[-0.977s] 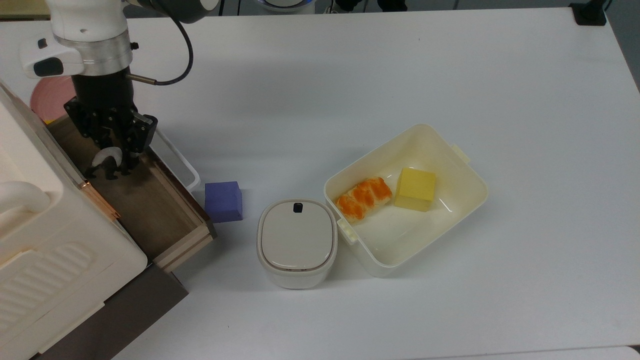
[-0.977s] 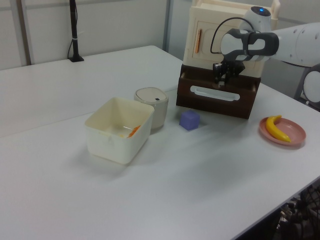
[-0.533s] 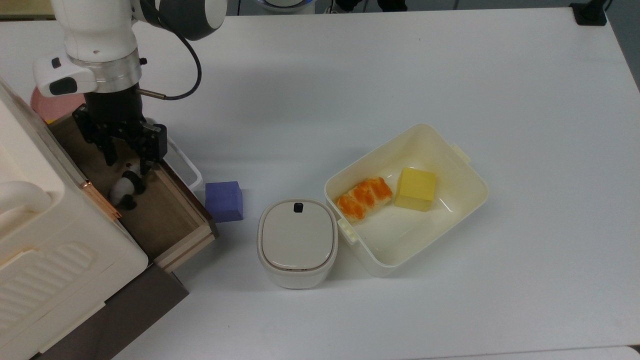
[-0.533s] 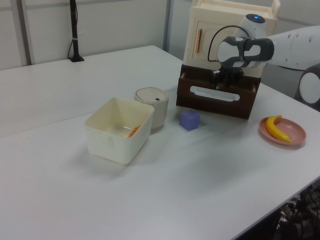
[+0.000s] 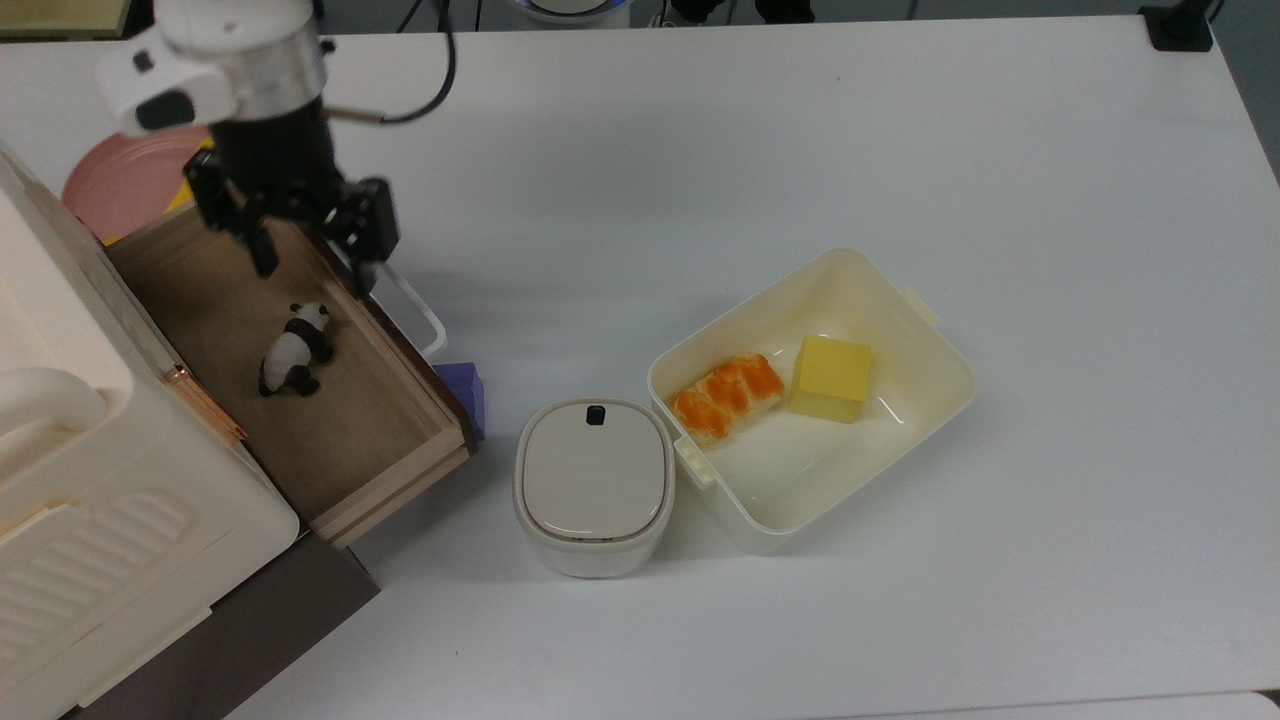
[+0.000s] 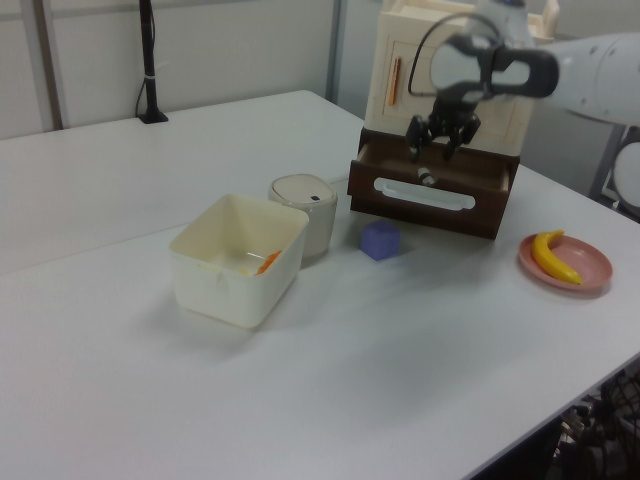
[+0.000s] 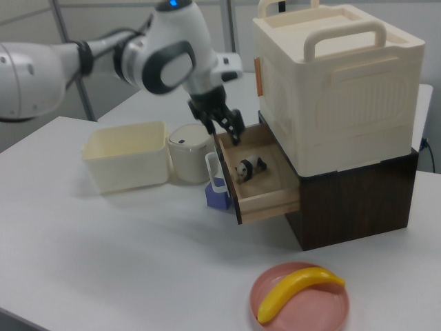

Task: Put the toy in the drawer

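— From my console, take the drawer as the landmark. What sits in it?

— The toy lies on the drawer's floor, about midway along. My claw hangs above the drawer's far end, apart from the toy.

— And beside the drawer?

— In the top view the block is just to the drawer's right, touching or nearly touching its front. Further right of the drawer stands the lidded pot, then the tub, all on the surface. The plate lies beyond the drawer's far end.

— The cabinet?

— The cabinet sits over the drawer's inner side, on the top view's left.
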